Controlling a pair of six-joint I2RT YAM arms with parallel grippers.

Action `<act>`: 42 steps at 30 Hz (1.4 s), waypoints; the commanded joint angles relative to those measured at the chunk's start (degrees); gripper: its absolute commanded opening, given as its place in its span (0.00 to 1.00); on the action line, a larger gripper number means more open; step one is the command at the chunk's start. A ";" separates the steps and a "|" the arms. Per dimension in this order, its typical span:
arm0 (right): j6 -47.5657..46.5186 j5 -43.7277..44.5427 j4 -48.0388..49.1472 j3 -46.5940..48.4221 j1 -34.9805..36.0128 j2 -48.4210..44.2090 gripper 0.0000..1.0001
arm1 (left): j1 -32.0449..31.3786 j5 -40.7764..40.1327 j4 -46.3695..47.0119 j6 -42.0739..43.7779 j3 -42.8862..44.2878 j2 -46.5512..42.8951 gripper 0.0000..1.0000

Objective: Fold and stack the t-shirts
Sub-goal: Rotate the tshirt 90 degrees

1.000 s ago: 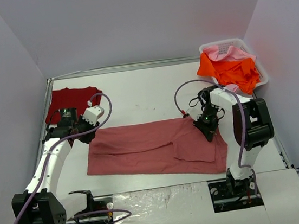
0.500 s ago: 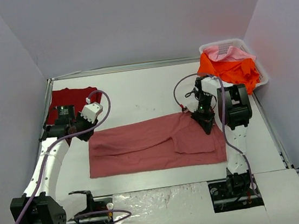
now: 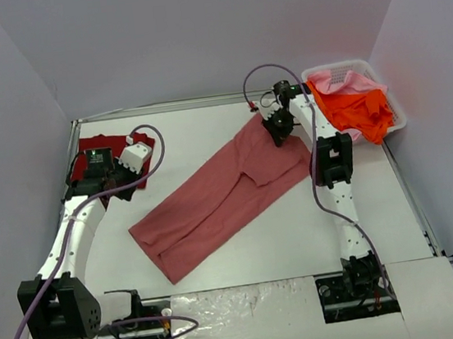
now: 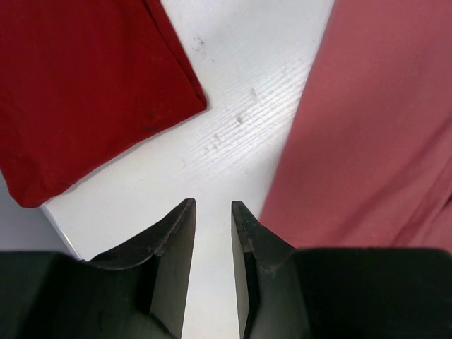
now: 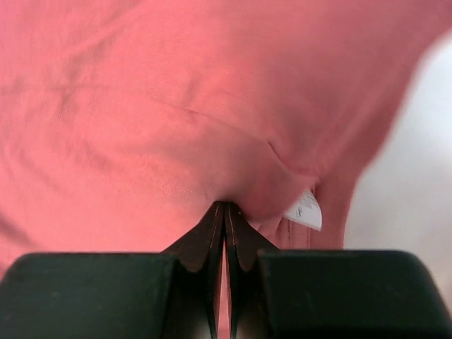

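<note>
- 1 muted rose-red t-shirt (image 3: pixel 214 204) lies nearest on the table (image 3: pixel 189 133). It is a long folded strip, running in the top view from its near end at 7 o'clock to its far end at 1 o'clock. How many layers it has cannot be told.
- 1 step farther, at 9 o'clock, the left gripper (image 4: pixel 212 205) hangs over bare table. Its jaws stand slightly apart, with only white table in the gap and nothing held. In its wrist view the rose-red cloth lies at 3 o'clock and the dark crimson t-shirt (image 3: pixel 104 147) at 10 o'clock. Neither touches the fingers. From above, the wrist and cable hide its fingertips.
- The dark crimson t-shirt lies folded flat in the far left corner, at 10 o'clock. The left arm covers part of it, and the wrist view cuts it off at the frame's left edge.
- At 1 o'clock, the right gripper (image 5: pixel 224 208) has its jaws together, clamped on a pucker at the rose-red shirt's far end. 1 small white label (image 5: pixel 305 210) shows just right of the tips, its print too small to read. Whether this end is lifted off the table cannot be told.
- Farthest, at 2 o'clock, the white lattice basket (image 3: pixel 346 62) holds the crumpled bright orange t-shirt (image 3: pixel 355 108), which spills over the near rim. The light pink t-shirt (image 3: pixel 344 81) lies behind it. These 2 hide most of the basket.
</note>
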 commanded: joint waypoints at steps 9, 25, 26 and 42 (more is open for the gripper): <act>12.16 -3.18 40.11 5.10 8.80 4.94 0.00 | 0.81 -4.20 7.29 -3.38 -1.40 3.00 0.25; 9.34 15.63 51.90 -15.85 16.09 -17.00 0.00 | 1.07 -2.36 7.11 -4.17 -1.85 -0.07 0.26; 9.70 15.02 51.81 -18.78 16.62 -22.25 0.00 | 1.07 -2.27 7.11 -4.34 -2.02 -0.42 0.26; 13.48 3.59 29.05 -47.63 28.22 -36.36 0.00 | 5.82 5.02 10.10 -10.76 -2.37 -5.08 0.26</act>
